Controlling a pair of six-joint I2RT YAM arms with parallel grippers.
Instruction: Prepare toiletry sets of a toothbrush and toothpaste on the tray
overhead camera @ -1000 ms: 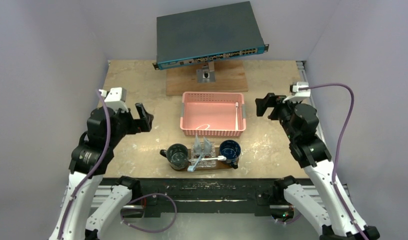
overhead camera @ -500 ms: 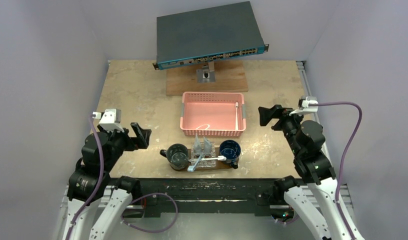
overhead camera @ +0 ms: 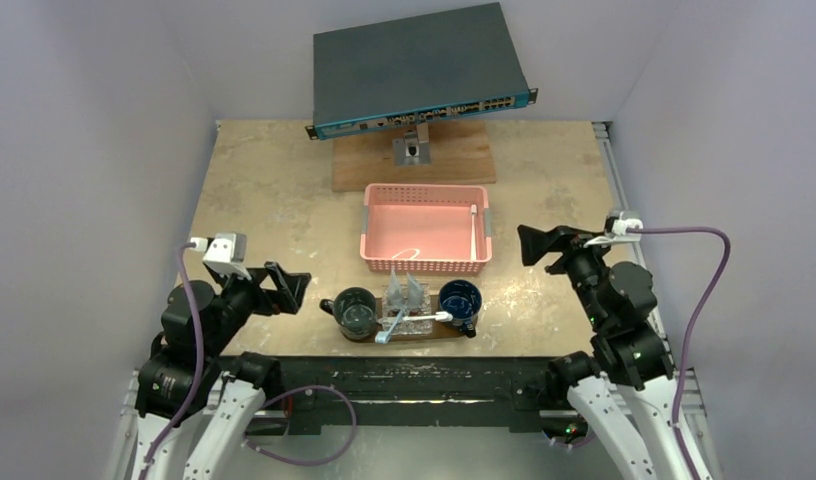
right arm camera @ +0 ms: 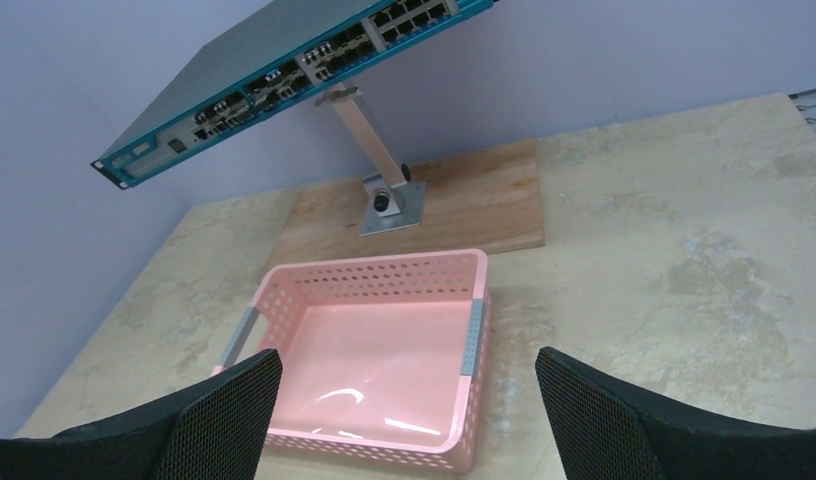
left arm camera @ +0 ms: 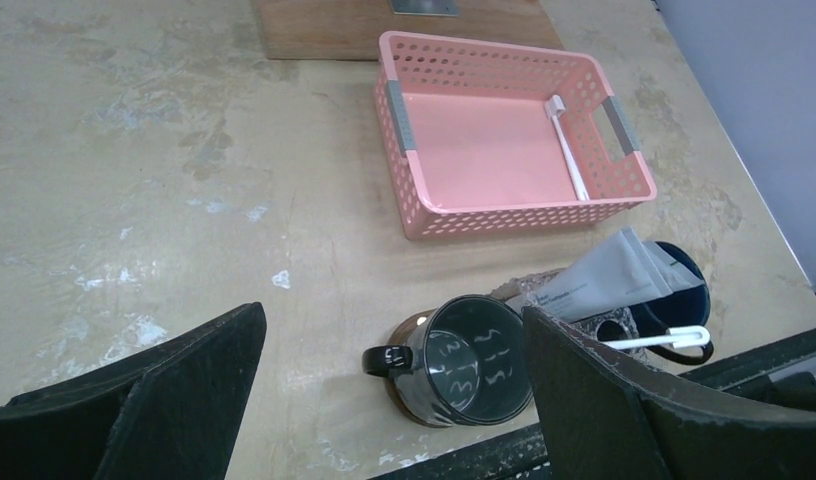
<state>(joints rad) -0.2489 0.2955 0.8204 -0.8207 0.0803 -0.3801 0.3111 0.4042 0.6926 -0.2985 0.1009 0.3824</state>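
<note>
Top external view has the tray (overhead camera: 359,337) lying crosswise at the near edge of the table (overhead camera: 274,190), just in front of the pink basket (overhead camera: 427,262), with its long axis running left to right. It is a dark-brown board with rounded ends, mostly covered: a dark mug (overhead camera: 355,310) stands on its left end and a blue mug (overhead camera: 460,300) on its right, so only slivers of wood show. Between the mugs two flat silvery-grey tubes (overhead camera: 405,291) lean upright, and below them two toothbrushes lie crossed over crumpled clear wrapping (overhead camera: 424,330), a white one nearly crosswise with its head toward the blue mug, and a light-blue one slanting with its head toward the near left. A third toothbrush (overhead camera: 473,230) lies in the basket along its right wall, long axis near to far, broader end toward the far wall. From the left wrist one grey tube shows small print too fine to read, and the camera's own right finger cuts off the tray's near right part. Right wrist view takes in only the basket and the table beyond; the tray lies outside its frame. Left gripper (overhead camera: 289,283) and right gripper (overhead camera: 529,245) both hang above the table on either side of the tray, well apart from it, fingers spread wide and holding nothing.
</note>
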